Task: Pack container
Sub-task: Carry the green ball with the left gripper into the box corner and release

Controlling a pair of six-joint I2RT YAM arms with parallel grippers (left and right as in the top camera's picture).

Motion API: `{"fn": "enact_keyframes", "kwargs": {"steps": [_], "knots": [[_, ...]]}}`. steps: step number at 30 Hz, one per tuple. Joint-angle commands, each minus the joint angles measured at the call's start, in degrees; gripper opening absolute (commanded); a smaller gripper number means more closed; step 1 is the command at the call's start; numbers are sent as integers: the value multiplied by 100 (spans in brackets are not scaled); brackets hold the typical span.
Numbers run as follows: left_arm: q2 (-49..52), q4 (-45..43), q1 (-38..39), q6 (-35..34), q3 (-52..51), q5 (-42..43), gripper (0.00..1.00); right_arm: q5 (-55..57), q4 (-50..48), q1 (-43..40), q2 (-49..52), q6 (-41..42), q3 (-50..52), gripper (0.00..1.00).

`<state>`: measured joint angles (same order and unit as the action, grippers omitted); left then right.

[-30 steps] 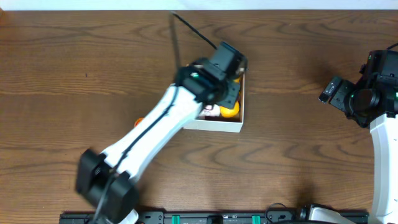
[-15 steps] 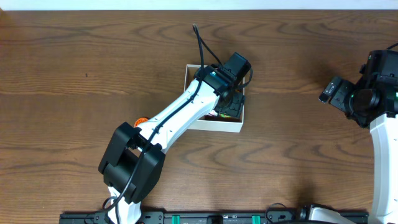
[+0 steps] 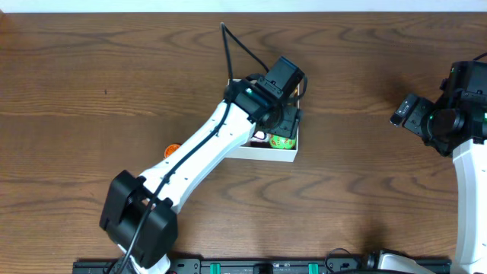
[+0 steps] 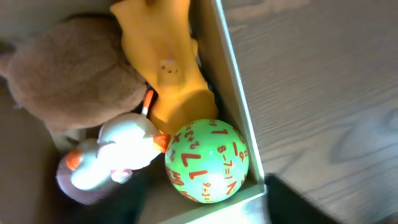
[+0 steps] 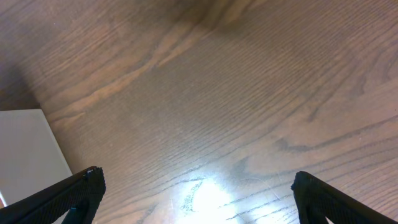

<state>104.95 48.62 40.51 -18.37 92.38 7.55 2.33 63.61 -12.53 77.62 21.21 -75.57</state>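
Your left gripper [image 4: 202, 202], spread wide and empty, hangs over the container [image 3: 262, 153] so the green ball [image 4: 207, 160] rests inside. Your right gripper [image 5: 196, 190] is spread wide, empty too.

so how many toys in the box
4: brown plush toy left of yellow rubber figure against the white cardboard box's wall, white plastic duck beside green numbered ball in its corner; others may be hidden.

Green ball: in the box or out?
In. The ball sits in a corner of the box, beside a yellow toy and a white toy.
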Motion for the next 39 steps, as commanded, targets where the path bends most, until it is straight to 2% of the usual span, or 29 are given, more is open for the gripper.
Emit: {"fn": "enact_keyframes", "kwargs": {"steps": [1, 3, 4, 8, 27, 29, 39], "knots": [[-31, 74, -31, 24, 52, -94, 39, 20, 9, -57, 28, -70, -26, 99], [13, 157, -31, 22, 48, -111, 26, 20, 9, -57, 28, -70, -26, 99], [44, 203, -31, 22, 42, -111, 23, 20, 7, -57, 28, -70, -26, 99], [210, 269, -31, -2, -68, -111, 19, 20, 4, -57, 28, -70, -26, 99], [1126, -24, 334, 0, -254, -24, 19, 20, 4, -57, 28, -70, -26, 99], [1241, -22, 330, 2, -254, -28, 15, 22, 7, -57, 28, -70, -26, 99], [933, 55, 313, 33, -229, -72, 15, 20, 4, -57, 28, -70, -26, 99]]}}
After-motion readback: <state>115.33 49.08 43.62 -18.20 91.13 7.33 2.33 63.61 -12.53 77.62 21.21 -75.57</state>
